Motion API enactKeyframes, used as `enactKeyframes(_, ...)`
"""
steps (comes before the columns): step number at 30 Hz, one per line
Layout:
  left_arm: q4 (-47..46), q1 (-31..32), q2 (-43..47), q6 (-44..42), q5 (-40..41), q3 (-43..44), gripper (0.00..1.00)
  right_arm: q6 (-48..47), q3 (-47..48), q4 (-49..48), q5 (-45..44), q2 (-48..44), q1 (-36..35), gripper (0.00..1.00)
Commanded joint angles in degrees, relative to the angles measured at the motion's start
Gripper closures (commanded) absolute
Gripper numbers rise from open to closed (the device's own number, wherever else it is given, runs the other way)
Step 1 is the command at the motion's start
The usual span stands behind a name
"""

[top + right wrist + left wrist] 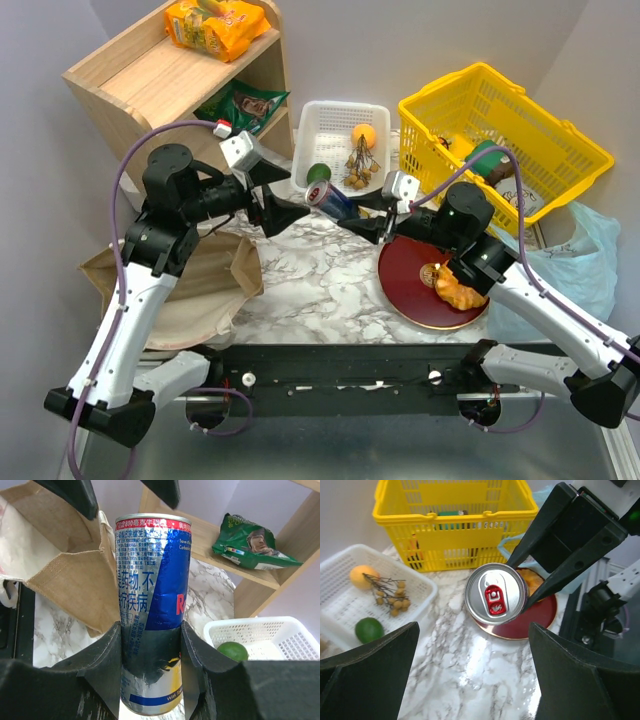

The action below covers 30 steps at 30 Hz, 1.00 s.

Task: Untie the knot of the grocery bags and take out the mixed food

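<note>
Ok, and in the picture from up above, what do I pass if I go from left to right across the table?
brown paper bag → can, held up in the right pincer → red plate → light blue plastic bag

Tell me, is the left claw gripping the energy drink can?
No, the left claw is wide open with its fingers clear of the energy drink can, which the right claw clamps.
</note>
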<state>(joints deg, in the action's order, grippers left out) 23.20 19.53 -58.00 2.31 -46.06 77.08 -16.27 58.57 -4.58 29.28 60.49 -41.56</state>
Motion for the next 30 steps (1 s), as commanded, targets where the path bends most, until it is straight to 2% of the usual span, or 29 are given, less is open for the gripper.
enactKeyframes(1, -5.4, 0.0, -2.5, 7.4, -8.0, 1.8, 0.01, -1.7, 3.2, -4.3, 3.6, 0.1, 0.2, 0.90)
enactKeyframes(7, -10.4, 0.0, -6.4, 14.1, -12.2, 1.3, 0.07, -2.8, 3.3, -3.6, 5.9, 1.1, 0.1, 0.90)
enactKeyframes(16, -9.5, 0.7, -9.5, 14.0, -14.8, 1.5, 0.19, -2.1, 5.4, -3.3, 4.7, 3.2, 0.1, 0.90)
enactKeyframes(23, -4.0, 0.8, -11.0, 9.6, -11.0, 2.5, 0.20, -1.7, 7.1, -3.5, 5.2, 3.9, 0.1, 0.90)
enactKeyframes(25, -6.4, 0.8, -11.1, 11.0, -10.8, 2.2, 0.26, -1.8, 7.0, -3.3, 5.4, 4.1, 0.1, 0.89)
enactKeyframes(30, -10.7, 0.8, -11.8, 15.2, -13.2, 1.9, 0.31, -0.2, 7.7, -1.7, 4.1, 5.9, 0.1, 0.89)
